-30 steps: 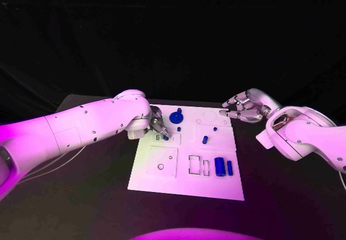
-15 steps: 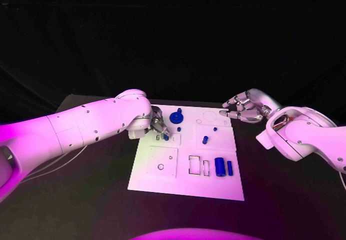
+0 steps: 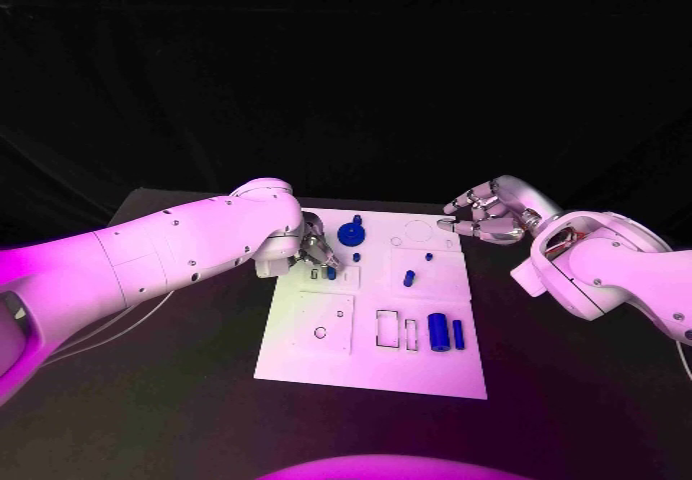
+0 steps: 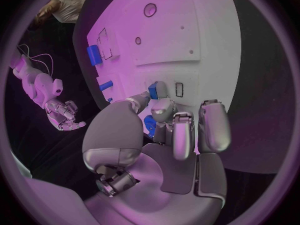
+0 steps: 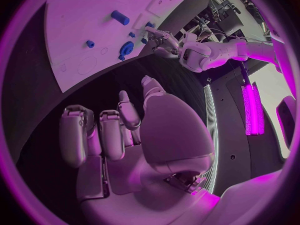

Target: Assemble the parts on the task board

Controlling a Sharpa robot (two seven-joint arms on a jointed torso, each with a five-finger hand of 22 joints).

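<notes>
Left robot hand (image 3: 315,250) pinches a blue part (image 3: 330,271) (over the task board (image 3: 368,360)).

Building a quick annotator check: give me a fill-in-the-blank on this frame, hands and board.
1. The left hand pinches a small ____ part over the task board.
2. The right hand holds ____ and hovers at the board's far right corner.
3. The gear-shaped part lies on the board's ____ edge, farthest from the robot.

Missing words: blue; nothing; far

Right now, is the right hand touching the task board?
No: in the head view the right hand hangs empty beside the task board, off its far right corner.
</notes>
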